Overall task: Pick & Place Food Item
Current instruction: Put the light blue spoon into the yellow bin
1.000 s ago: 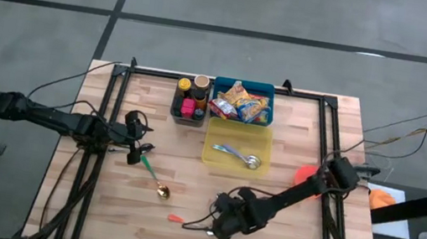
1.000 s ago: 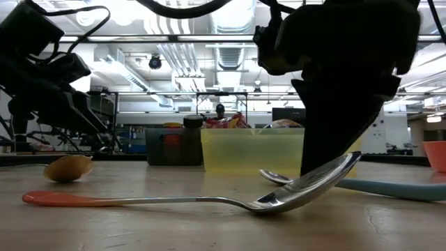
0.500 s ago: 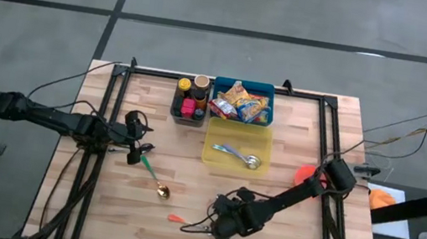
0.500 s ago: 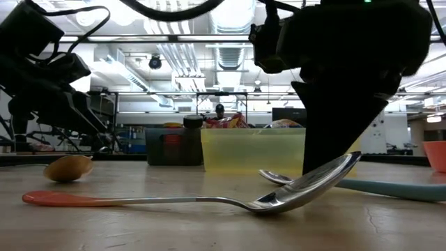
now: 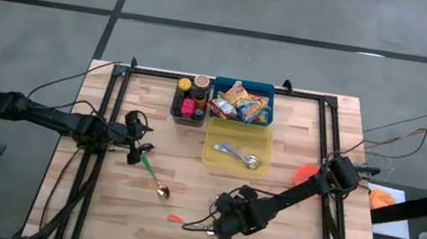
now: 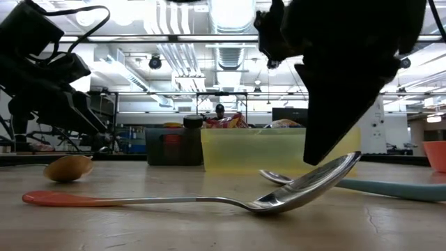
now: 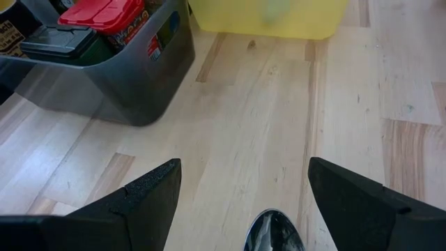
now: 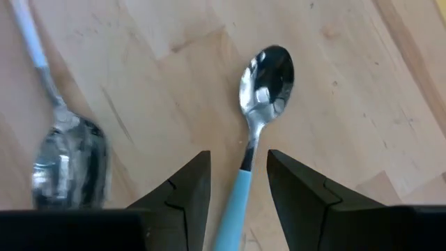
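The food items are snack packets [image 5: 241, 102] standing in a blue bin [image 5: 270, 90] at the far edge. My right gripper [image 5: 218, 230] hangs open, pointing steeply down over the table's near middle. Its fingers stand on either side of the blue handle [image 8: 233, 202] of a spoon [image 8: 267, 73] without touching it. That spoon lies flat on the table. An orange-handled spoon [image 6: 306, 187] lies beside it. My left gripper [image 5: 139, 149] waits open at the table's left, a hand's width above the wood, near a green-handled gold spoon [image 5: 155, 180].
A yellow bin [image 5: 233, 167] holding spoons stands in front of the blue bin, and a dark bin [image 5: 175, 107] with jars stands to its left. An orange bowl [image 5: 304, 175] sits at the right. Black frame rails run along both sides. Bare wood lies near the front edge.
My right gripper has risen a little from the table above the spoons, its fingers as far apart as before. Both spoons have stayed where they lay.
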